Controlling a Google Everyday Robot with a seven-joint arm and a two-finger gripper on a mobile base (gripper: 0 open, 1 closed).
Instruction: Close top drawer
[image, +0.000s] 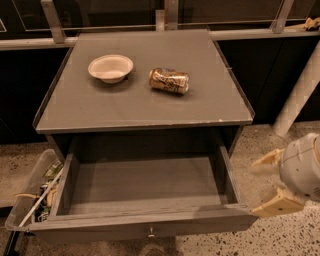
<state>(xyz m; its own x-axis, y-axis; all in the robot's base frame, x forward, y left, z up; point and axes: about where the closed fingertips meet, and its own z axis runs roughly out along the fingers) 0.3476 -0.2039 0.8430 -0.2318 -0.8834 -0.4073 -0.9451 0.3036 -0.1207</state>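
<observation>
The top drawer of the grey cabinet is pulled far out toward me and is empty inside. Its flat front panel has a small round metal knob at centre, near the bottom edge of the view. My gripper is at the right, just beside the drawer's front right corner. Its two cream fingers are spread apart and hold nothing. The lower finger is close to the corner of the front panel. The lower drawers are out of view.
On the cabinet top sit a white bowl and a gold can lying on its side. A clear bin with clutter stands on the floor at the left. A white pole leans at the right.
</observation>
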